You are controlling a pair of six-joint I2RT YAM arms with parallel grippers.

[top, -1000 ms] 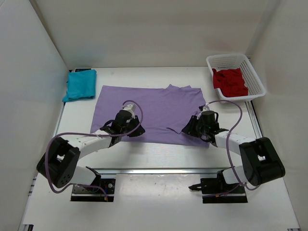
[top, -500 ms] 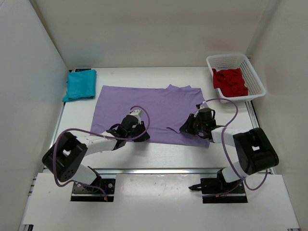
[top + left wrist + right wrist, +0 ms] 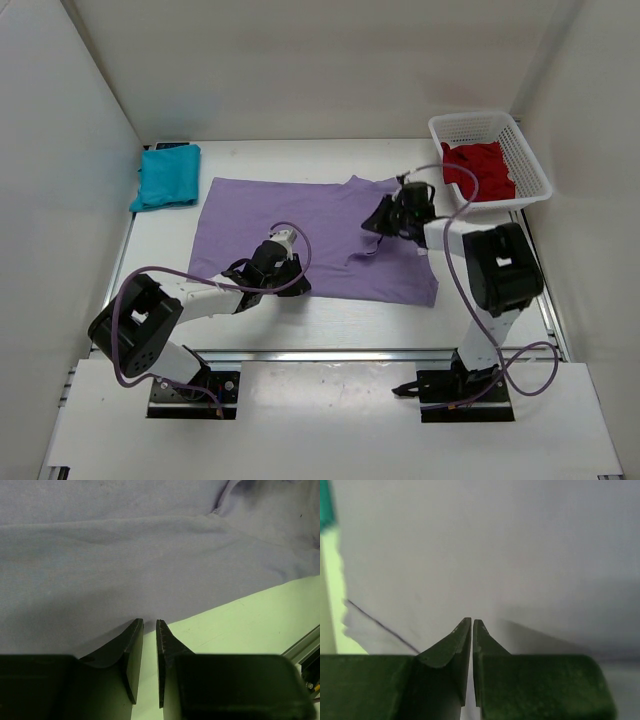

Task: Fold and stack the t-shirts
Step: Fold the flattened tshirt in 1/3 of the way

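The lavender t-shirt (image 3: pixel 300 215) lies spread flat across the middle of the table. My left gripper (image 3: pixel 298 282) sits low at its near hem. In the left wrist view the jaws (image 3: pixel 149 622) are nearly shut, with bare table in the narrow gap and the tips at the hem (image 3: pixel 125 555). My right gripper (image 3: pixel 375 225) is over the shirt's right part near the sleeve. In the right wrist view (image 3: pixel 472 621) it is shut, with lavender cloth (image 3: pixel 495 545) under it and nothing seen between the jaws. The teal t-shirt (image 3: pixel 167 176) lies folded at the far left. The dark red t-shirt (image 3: pixel 480 170) is in the basket.
The white mesh basket (image 3: pixel 535 180) stands at the far right corner. White walls close in the table on the left, back and right. A metal rail (image 3: pixel 340 353) runs along the near edge, past a strip of bare table (image 3: pixel 250 625).
My right gripper has moved from the shirt's near right part up and back toward the right sleeve. My left gripper has slid right along the near hem. The shirt's outline looks unchanged.
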